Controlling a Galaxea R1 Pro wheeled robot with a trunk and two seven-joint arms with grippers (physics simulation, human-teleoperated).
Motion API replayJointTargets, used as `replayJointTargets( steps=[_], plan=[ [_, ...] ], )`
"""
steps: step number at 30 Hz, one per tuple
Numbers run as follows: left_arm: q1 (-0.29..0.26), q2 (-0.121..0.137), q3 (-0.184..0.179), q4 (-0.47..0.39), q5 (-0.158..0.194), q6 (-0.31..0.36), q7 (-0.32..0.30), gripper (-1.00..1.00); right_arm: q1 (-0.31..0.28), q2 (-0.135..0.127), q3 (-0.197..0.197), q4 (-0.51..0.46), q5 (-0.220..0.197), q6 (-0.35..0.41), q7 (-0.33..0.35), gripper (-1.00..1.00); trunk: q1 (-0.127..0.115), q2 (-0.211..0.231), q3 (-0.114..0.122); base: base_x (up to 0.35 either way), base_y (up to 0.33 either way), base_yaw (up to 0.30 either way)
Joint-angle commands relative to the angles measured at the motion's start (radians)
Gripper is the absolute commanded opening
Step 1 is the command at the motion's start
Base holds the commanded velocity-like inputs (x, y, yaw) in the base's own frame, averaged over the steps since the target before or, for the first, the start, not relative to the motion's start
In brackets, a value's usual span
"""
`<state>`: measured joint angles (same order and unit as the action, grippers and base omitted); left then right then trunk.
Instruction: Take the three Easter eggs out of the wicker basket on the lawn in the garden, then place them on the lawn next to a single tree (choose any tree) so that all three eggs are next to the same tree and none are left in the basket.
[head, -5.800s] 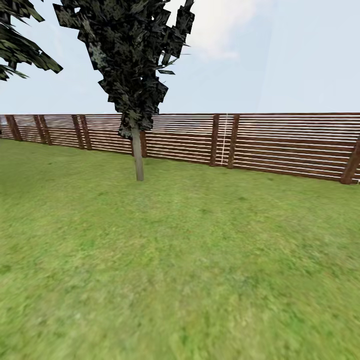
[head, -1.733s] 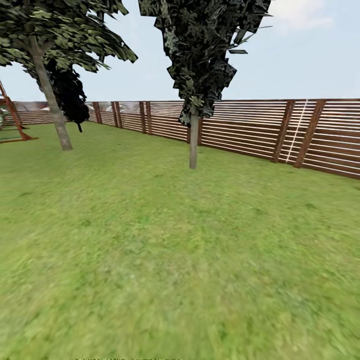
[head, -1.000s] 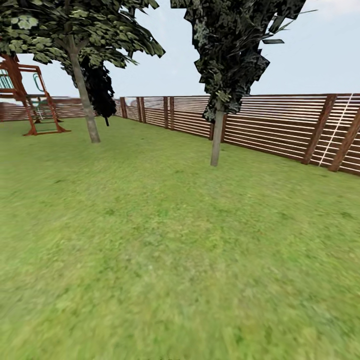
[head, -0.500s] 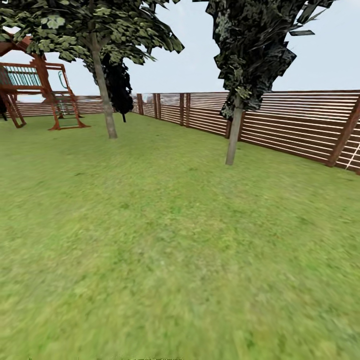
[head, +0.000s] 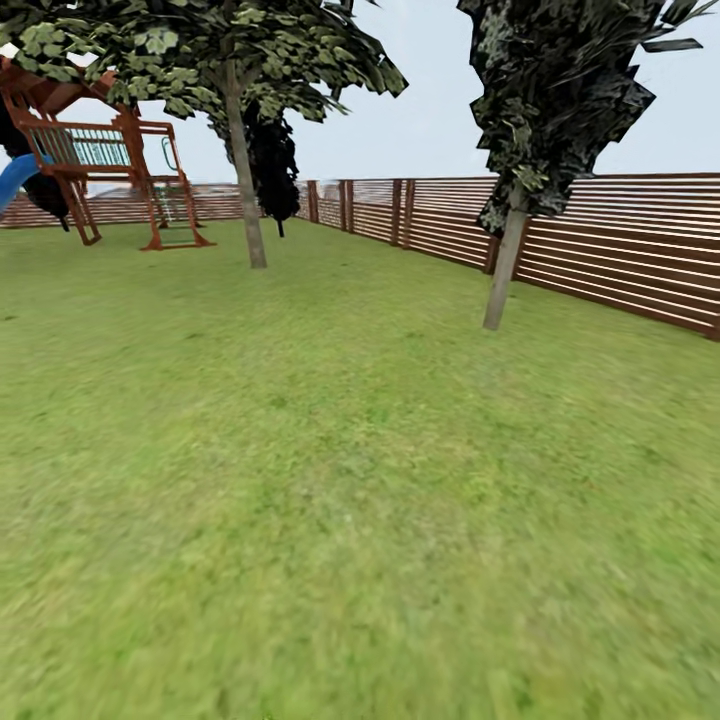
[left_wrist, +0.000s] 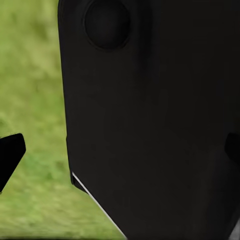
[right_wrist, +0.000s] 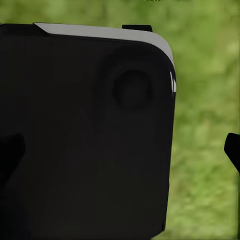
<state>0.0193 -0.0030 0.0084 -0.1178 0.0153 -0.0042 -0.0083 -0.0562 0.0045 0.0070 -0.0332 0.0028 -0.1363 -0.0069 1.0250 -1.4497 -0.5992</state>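
In the left wrist view one dark fingertip (left_wrist: 10, 156) pokes in at the frame edge and a sliver of another sits at the opposite edge, with a large black body of the robot (left_wrist: 150, 115) between them; whether those fingers are wide or narrow cannot be told. The right wrist view is much the same: dark finger tips (right_wrist: 233, 150) at both edges, a black rounded block (right_wrist: 85, 130) across the middle, grip state impossible to judge. Behind both blocks lies blurred green grass.

From the head camera the lawn (head: 330, 480) runs open and flat toward the brown slat fence (head: 620, 270), which bounds the far and right sides. A thin-trunked dark-leaved tree (head: 505, 270) stands just in front of that fence. Well to the tree's left, farther back, stands a green-leaved tree (head: 246, 190), with a darker tree (head: 272, 165) behind it nearer the fence. Left of those, a red-brown playset (head: 110, 170) with a blue slide (head: 14, 178) stands before the fence. Basket and eggs cannot be placed from these views.
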Motion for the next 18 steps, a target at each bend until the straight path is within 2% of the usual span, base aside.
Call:
replayJointTargets(
  steps=[1, 18],
  plan=[
    [0.001, 0.0, 0.001, -0.002, 0.002, 0.0, -0.001, 1.0, -0.001, 0.0, 0.001, 0.001, 0.0, -0.003, -0.001, 1.0, 0.0, 0.0, -0.002, 0.0, 0.0, 0.21],
    [0.001, 0.0, 0.001, -0.002, 0.002, 0.0, -0.001, 1.0, -0.001, 0.001, 0.001, 0.001, 0.0, -0.003, -0.001, 1.0, 0.0, 0.0, -0.021, 0.0, 0.0, 0.21]
  ],
)
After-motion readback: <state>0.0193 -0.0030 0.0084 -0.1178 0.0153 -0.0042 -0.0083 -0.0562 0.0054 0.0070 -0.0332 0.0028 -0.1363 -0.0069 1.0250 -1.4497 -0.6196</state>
